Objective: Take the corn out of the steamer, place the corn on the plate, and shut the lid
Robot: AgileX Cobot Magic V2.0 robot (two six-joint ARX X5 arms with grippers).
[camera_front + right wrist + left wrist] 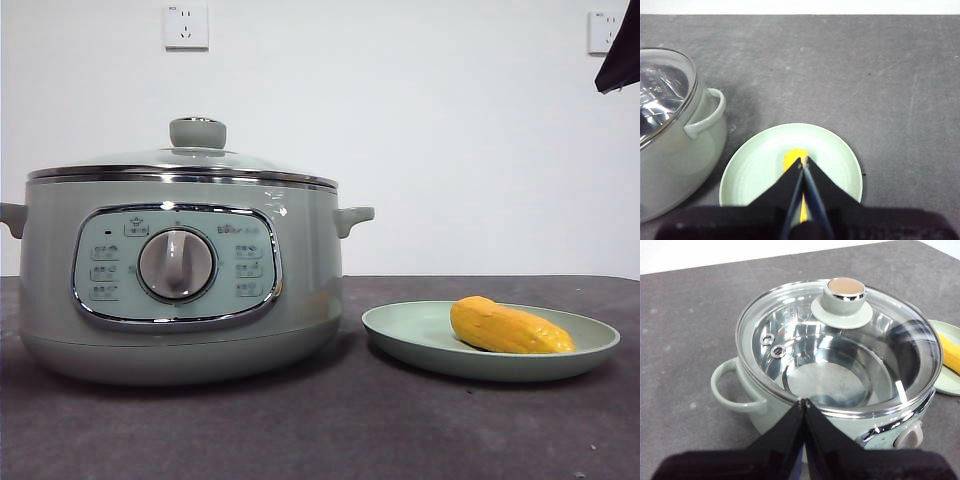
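Note:
The steamer [180,280] stands at the left with the glass lid [190,160] closed on it. Through the lid [840,350] the pot's inside shows bare metal. The corn [510,327] lies on the plate [410,330] at the right. My left gripper [803,402] is shut and empty, held in front of the steamer. My right gripper [802,162] is shut and empty, above the plate [755,165], with the corn [794,156] partly hidden behind its jaws. A black arm tip [620,60] shows at the top right of the front view.
The dark grey table [330,430] runs under both things. The steamer's side handle [707,117] points toward the plate with a small gap between them. A white wall with two sockets [186,26] stands behind.

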